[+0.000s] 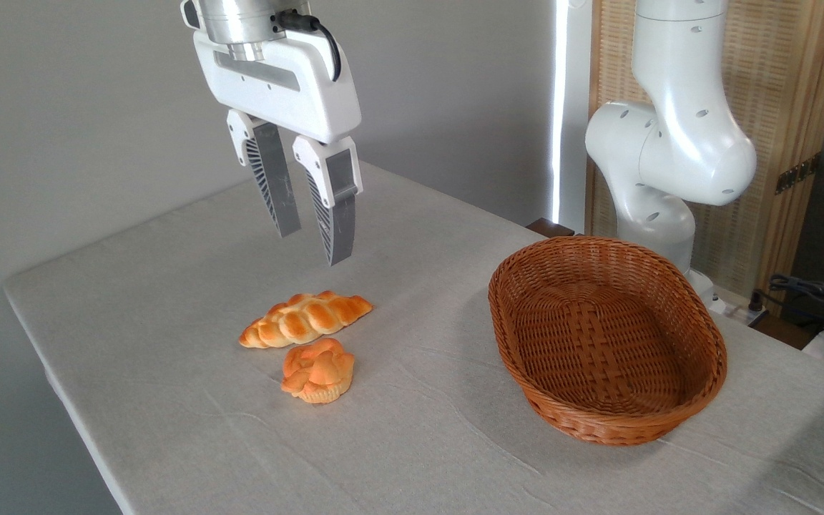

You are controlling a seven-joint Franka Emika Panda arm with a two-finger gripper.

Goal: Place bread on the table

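Small round knotted bun [317, 372], golden-orange glossy crust, paler base, sits on the light grey, slightly wrinkled cloth-covered tabletop [190, 429], left of centre, near side. Just beyond it lies a long braided golden loaf [305, 319] — the two are very close, whether they touch I cannot tell. White two-finger tool [313, 247] hangs in the air above and behind the loaf, well clear of both breads; its grey ribbed fingers [274, 182] stand apart with a gap between them, nothing held. Fingers point straight down.

Brown oval wicker basket [705, 372] rests on the tabletop at the right, well apart from the bun. White arm body [677, 143] rises at the far right behind the basket, in front of a pale wooden slatted screen [784, 107]. Dark cables [812, 293] at the far right edge — detail too small to tell. Plain grey wall [83, 107] behind the tabletop.
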